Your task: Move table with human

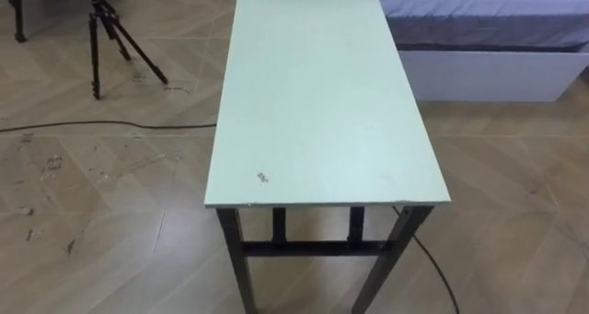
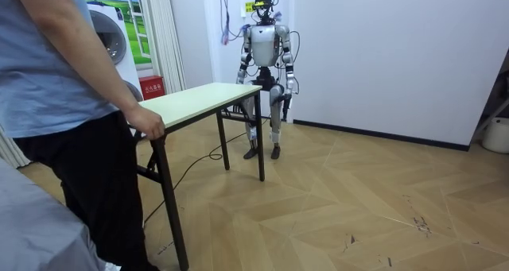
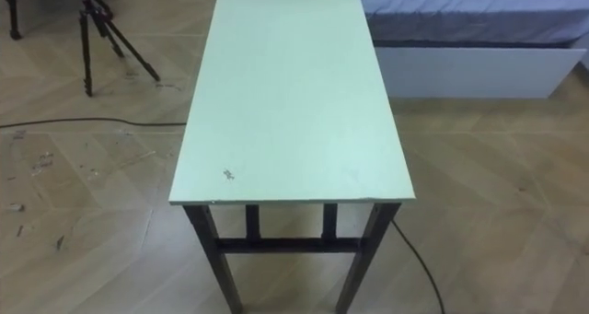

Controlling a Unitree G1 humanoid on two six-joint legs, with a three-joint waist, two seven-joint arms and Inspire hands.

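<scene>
The table (image 1: pixel 322 102) sits right in front of me, person's hand (image 2: pixel 149 124) gripping the far end, my left hand (image 2: pixel 292 86) and right hand (image 2: pixel 241 75) low at my sides (can't tell open or closed), so I'd grab both near corners evenly before lifting.

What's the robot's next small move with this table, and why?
Probably bring the left hand and right hand up to the table's near end: the person's hand already holds the far end, while the robot's end is untouched.
</scene>
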